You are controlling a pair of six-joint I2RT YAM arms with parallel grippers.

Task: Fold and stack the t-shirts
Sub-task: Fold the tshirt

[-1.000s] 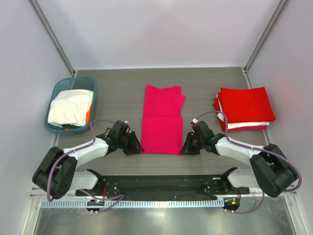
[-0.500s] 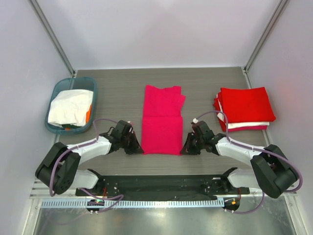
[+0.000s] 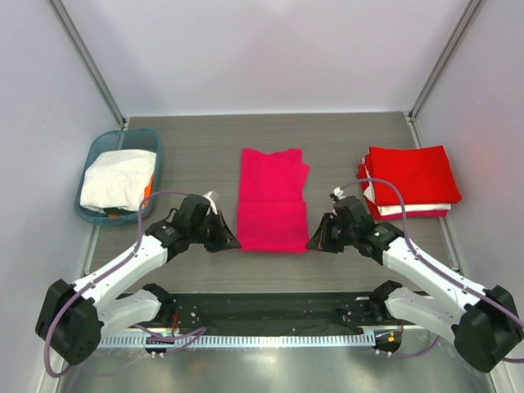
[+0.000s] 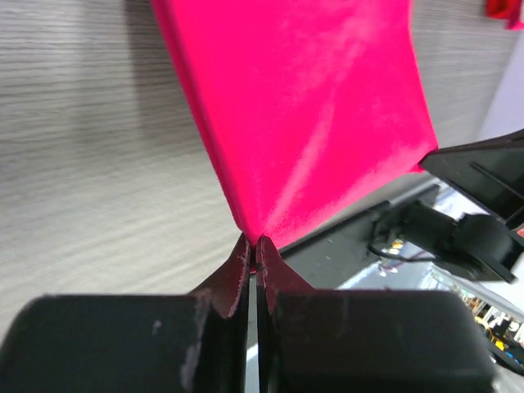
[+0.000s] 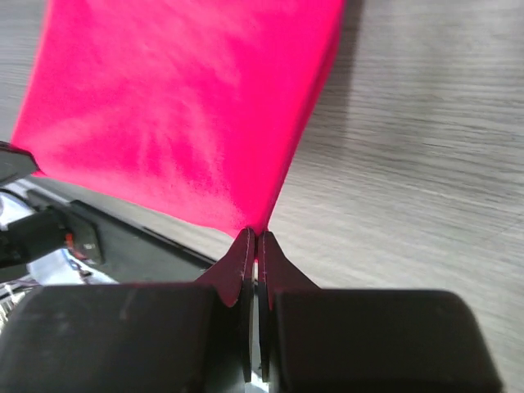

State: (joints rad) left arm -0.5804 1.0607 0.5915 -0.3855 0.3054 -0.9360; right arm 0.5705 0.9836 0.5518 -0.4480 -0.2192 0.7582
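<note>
No legible text, labels, brands or numbers in any view; shirts, basket, worktop and arms carry none readable.

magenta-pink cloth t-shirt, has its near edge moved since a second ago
Yes, the near edge of the magenta-pink t-shirt has shifted away from the black base plate.

Back of surface (image 3: pixel 205 139): bare, room to pass.
Left gap: open strip between basket (image 3: pixel 124 134) and pink shirt (image 3: pixel 273 196).
Right gap: open strip between pink shirt and red stack (image 3: pixel 409 176).
Sides: walls (image 3: pixel 41 98) block.
</note>
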